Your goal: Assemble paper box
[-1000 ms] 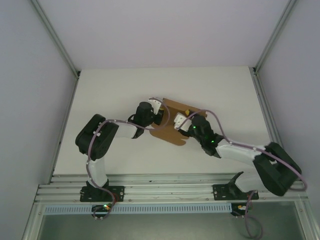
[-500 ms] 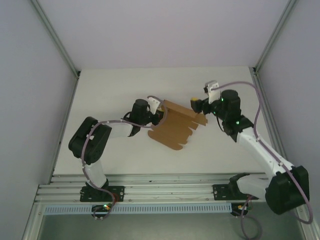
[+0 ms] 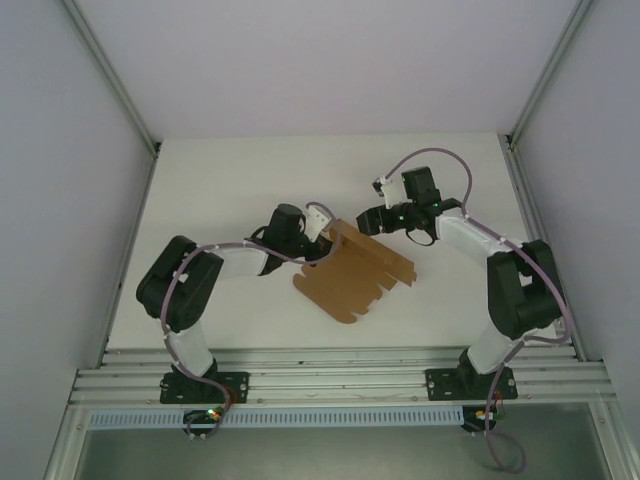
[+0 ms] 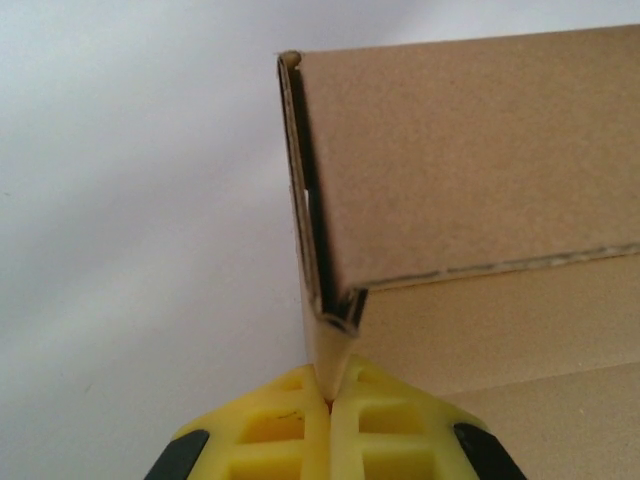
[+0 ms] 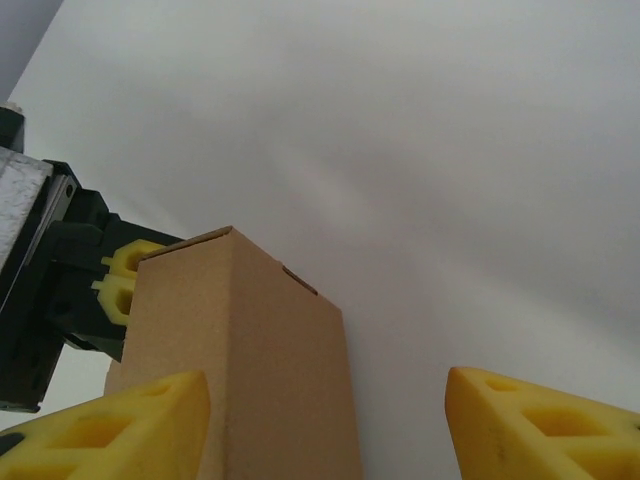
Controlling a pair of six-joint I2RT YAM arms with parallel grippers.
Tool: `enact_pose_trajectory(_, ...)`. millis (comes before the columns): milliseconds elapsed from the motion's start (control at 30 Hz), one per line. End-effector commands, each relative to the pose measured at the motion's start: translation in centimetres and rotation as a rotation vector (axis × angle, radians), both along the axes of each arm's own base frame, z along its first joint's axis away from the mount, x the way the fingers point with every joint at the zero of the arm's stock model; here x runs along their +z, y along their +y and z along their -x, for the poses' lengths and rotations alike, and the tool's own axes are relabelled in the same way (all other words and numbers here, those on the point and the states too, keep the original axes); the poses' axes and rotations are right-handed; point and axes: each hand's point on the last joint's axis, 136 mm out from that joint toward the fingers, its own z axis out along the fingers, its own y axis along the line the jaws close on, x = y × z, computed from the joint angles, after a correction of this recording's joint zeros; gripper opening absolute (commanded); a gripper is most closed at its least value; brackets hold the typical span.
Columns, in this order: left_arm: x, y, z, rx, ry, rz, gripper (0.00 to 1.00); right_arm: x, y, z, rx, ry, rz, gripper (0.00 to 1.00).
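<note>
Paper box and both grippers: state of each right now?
paper box: partly assembled, one wall folded up, the tabbed panel lying flat, not closed.
left gripper: shut on the folded edge of the paper box, fingertips pinching the cardboard.
right gripper: open, jaws wide apart, beside the raised wall of the box; contact cannot be told.

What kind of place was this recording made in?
Probably a lab robot cell, not a home or shop. A white table is enclosed by plain panels on aluminium posts, an extrusion rail runs along the near edge, and a paper box is the workpiece.
</note>
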Motion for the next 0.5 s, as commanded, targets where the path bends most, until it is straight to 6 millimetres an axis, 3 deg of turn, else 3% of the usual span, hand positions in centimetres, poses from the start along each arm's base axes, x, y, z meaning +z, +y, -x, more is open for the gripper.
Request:
enact_pose_trajectory(0, -1.3, -0.1, 0.4, -0.024, -0.006, -0.05, 0.0, -0.3, 1.7, 1.3, 0.066, 0.077, -0.056, 0.6)
enact_pose_trajectory(300, -2.9, -0.3, 0.1, 0.004, -0.013, -0.064, 0.0, -4.7, 2.7, 2.9, 0.1, 0.185, -0.003, 0.52)
enact_pose_trajectory(333, -2.8, -0.4, 0.1, 0.009, -0.015, -0.056, 0.03, -5.3, 2.6, 3.1, 0.094, 0.202, 0.007, 0.51)
enact_pose_trajectory(400, -2.8, -0.4, 0.0, 0.016, -0.017, -0.047, 0.22, -6.1, 2.3, 3.2, 0.089, 0.223, 0.025, 0.48)
enact_pose_trajectory(467, -2.6, -0.6, -0.2, 0.013, -0.029, -0.032, 0.33, -6.7, 2.2, 3.3, 0.089, 0.237, 0.033, 0.47)
